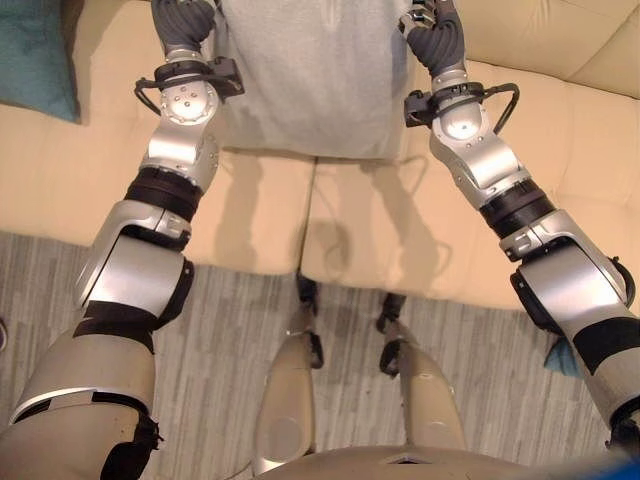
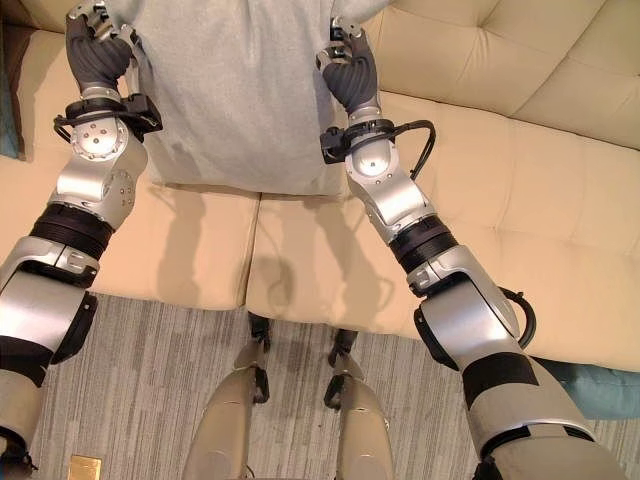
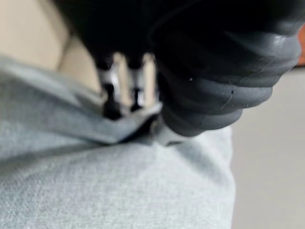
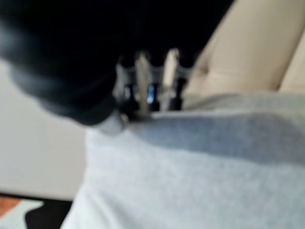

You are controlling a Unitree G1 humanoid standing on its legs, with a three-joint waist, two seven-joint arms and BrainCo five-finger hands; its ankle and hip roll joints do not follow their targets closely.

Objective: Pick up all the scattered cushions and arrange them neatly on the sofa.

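A large light grey cushion stands on the beige sofa, leaning toward its backrest. My left hand grips the cushion's left edge and my right hand grips its right edge. In the left wrist view the fingers curl over the grey cloth and the thumb presses under the fold. The right wrist view shows the same pinch, with fingers bent over the cushion's rim. A teal cushion lies on the sofa at the far left.
Another teal cushion lies on the floor at the lower right, beside the sofa front. Grey wood-pattern flooring runs along the sofa's front edge. The seat cushions to the right of the grey cushion are bare.
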